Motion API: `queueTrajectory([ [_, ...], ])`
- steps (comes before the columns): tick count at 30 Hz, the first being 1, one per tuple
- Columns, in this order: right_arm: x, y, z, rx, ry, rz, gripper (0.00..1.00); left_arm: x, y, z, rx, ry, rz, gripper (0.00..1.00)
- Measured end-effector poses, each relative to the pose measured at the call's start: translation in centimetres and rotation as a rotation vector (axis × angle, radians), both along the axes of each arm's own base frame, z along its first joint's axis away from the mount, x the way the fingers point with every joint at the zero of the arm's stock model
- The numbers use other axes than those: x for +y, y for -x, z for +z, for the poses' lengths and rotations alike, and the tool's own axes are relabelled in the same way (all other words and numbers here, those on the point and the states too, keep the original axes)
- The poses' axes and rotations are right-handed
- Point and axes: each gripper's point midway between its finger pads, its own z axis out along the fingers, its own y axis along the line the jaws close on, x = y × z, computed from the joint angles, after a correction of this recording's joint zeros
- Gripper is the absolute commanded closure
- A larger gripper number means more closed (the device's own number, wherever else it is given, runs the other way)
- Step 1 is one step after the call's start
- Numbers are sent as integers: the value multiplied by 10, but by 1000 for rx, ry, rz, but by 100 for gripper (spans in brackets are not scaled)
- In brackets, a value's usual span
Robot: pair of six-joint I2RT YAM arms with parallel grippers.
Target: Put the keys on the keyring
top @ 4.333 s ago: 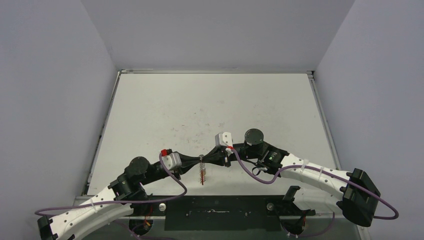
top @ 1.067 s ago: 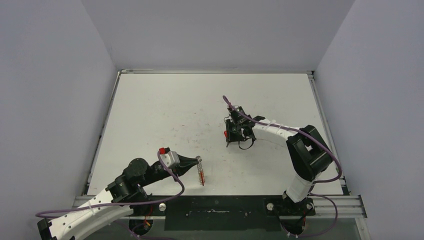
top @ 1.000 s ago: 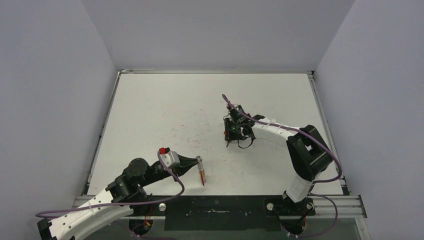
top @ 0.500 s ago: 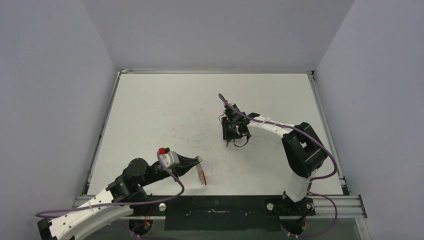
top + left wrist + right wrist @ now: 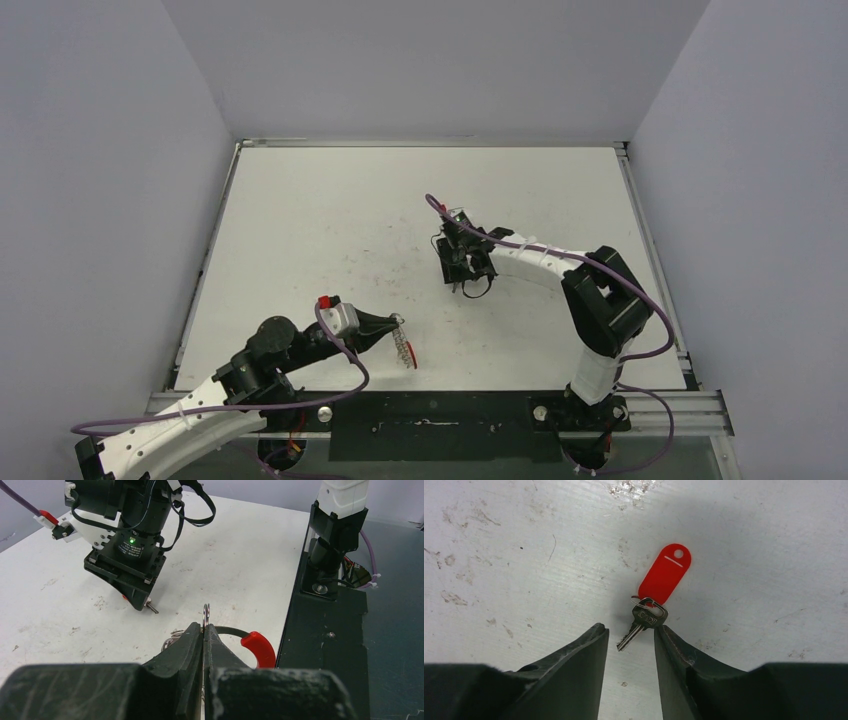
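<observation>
Your right claw (image 5: 629, 630) stands part-open over the middle of the worktop (image 5: 330, 220) and holds nothing. Its jaws straddle the blade of the key (image 5: 646, 617), which lies flat. Your left claw (image 5: 204, 630) is clamped tight on the keyring (image 5: 206, 614), held up near the near edge, left of centre.

If you close from here, the jaws would catch the thin blade against the worktop. The key could skid, pivot out or pop free, and the red tag (image 5: 665, 575) would drag it round. Pressing lower risks scraping the fingertips on the surface.

The key's long axis runs diagonally between the jaws, blade toward the claw and tag away from it. The left wrist view suggests the blade points roughly toward the near edge. From overhead the claw hides all but the blade's end.
</observation>
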Motion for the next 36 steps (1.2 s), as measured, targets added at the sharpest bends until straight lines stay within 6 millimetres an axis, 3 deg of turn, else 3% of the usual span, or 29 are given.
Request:
queueTrajectory([
  [9,7,-3,8,-46,3,238,53,0,1,0,0,0,-4,100],
  [13,9,-15,23,-116,-116,308,53,0,1,0,0,0,-5,100],
  [18,-6,-32,35,-201,-258,364,52,-1,1,-1,0,-1,-8,100],
  [21,2,-30,39,-218,-299,468,54,-1,1,-1,1,-1,-8,100],
  [27,21,-29,27,-181,-339,594,58,-1,1,0,-2,2,-8,100],
  [36,11,-18,10,-127,-270,626,62,-1,1,0,-6,4,-8,100],
])
